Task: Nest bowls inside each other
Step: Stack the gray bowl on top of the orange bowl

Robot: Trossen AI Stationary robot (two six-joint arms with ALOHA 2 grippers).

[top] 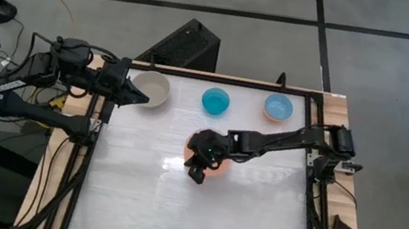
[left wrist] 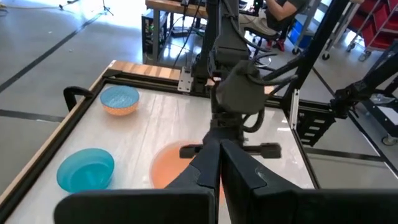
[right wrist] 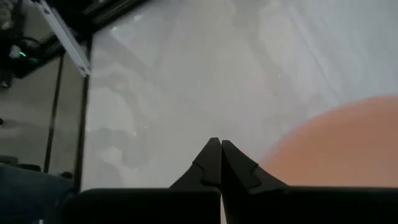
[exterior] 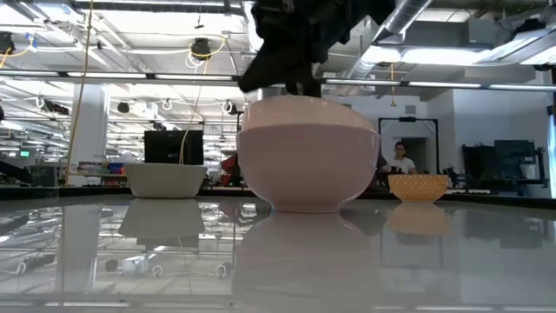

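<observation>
A large pale pink bowl (top: 217, 167) (exterior: 308, 161) stands upright on its base mid-table. My right gripper (top: 196, 175) (right wrist: 219, 144) is shut above its near rim; in the right wrist view the bowl (right wrist: 348, 146) lies beside the fingers, with nothing between the tips. An off-white bowl (top: 152, 89) (exterior: 165, 180), a teal bowl (top: 215, 100) (left wrist: 86, 169) and a light blue bowl with an orange outside (top: 278, 107) (left wrist: 119, 101) stand in a row along the far edge. Above the table's far left, beside the off-white bowl, my left gripper (top: 143, 99) (left wrist: 217, 155) waits, shut on nothing. My right gripper comes slanting down from the table's right side over the pink bowl's near rim (exterior: 300, 97). The gripper's own body hides the place where they meet, so I cannot tell whether it touches the rim. The bowl stands on the table.
A black frame (top: 309, 161) edges the white table top. Bare table lies toward the near edge (top: 195, 221). In the low view a person (exterior: 401, 158) sits in the room far beyond the table.
</observation>
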